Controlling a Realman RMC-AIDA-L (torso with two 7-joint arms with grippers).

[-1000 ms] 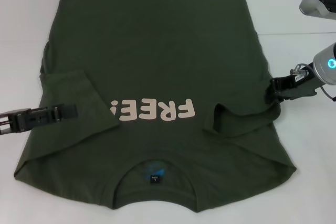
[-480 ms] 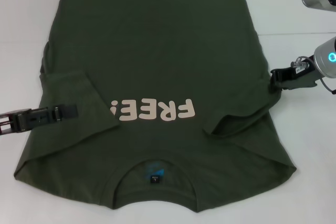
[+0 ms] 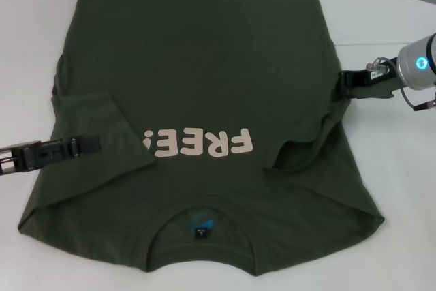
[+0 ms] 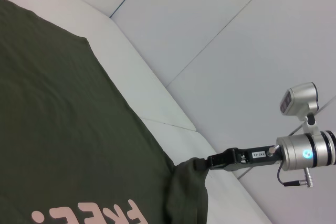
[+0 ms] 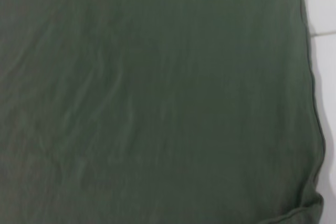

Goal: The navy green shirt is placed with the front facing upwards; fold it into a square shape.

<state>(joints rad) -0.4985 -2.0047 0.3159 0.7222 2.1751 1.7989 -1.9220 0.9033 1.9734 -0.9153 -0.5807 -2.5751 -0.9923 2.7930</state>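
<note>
The large dark olive-green short-sleeved cotton shirt (image 3: 204,93) lies spread flat on the white counter (image 3: 395,189), front up. Its ribbed crew neck sits at the edge nearest the robot and its hem at the far edge. The pale pinkish "FREE!" lettering (image 3: 197,143) reads upside down from the head camera, just beyond the collar. A small dark label with blue print (image 3: 201,228) shows inside the neck opening.

The sleeve on the robot's left is folded inward over the shirt's body, its edge running diagonally towards the lettering. The left gripper (image 3: 85,145) is held above that folded sleeve, at the shirt's left side beside the lettering. Whether its fingers are spread or pressed together cannot be told from these views.

The right gripper (image 3: 343,81) is at the shirt's right edge, level with the chest area beyond the lettering. Its fingers pinch the fabric of the right sleeve, which is lifted off the counter and pulled taut into a ridge running from the grasp down to a loose fold beside the first letter. The left wrist view shows the same grasp from across the shirt: the dark fingers (image 4: 202,163) clamp bunched cloth that hangs below them.
</note>
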